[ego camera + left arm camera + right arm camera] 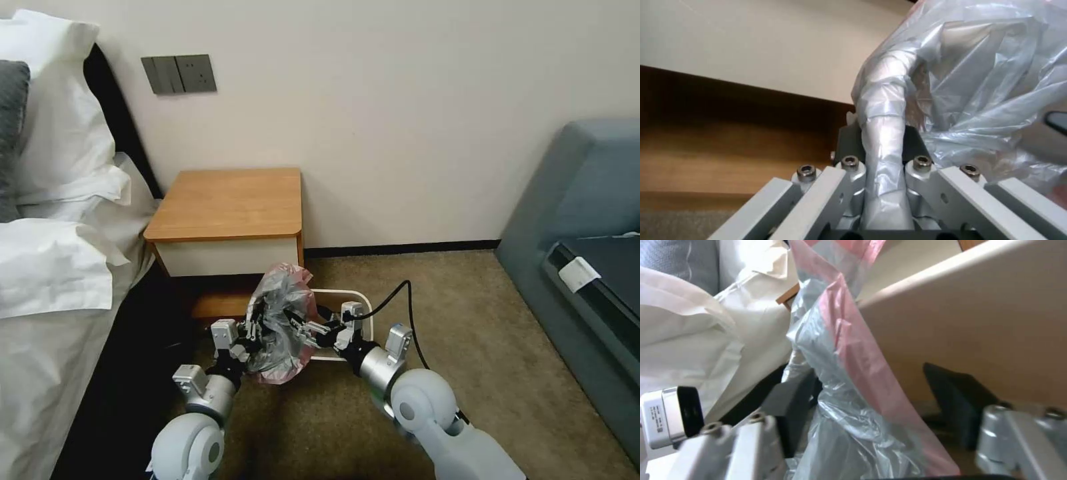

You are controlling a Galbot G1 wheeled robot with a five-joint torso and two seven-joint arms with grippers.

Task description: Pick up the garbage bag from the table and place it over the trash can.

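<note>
Draping garbage bag (283, 320) above trash can (363, 303)

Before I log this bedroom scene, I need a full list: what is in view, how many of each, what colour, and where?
garbage bag: one, translucent grey with a pink edge, held up between both grippers over the trash can's left part
trash can: one, cream, on the carpet in front of the table, partly hidden by the bag
table: one, orange-brown top with a white drawer front, against the wall beside the bed
bed: one, white linen and pillows, far left
wall switch plate: one, grey, above the table
sofa: one, blue-grey, far right
left gripper: shut on a twisted strand of the bag
right gripper: open, bag film between its fingers
</note>
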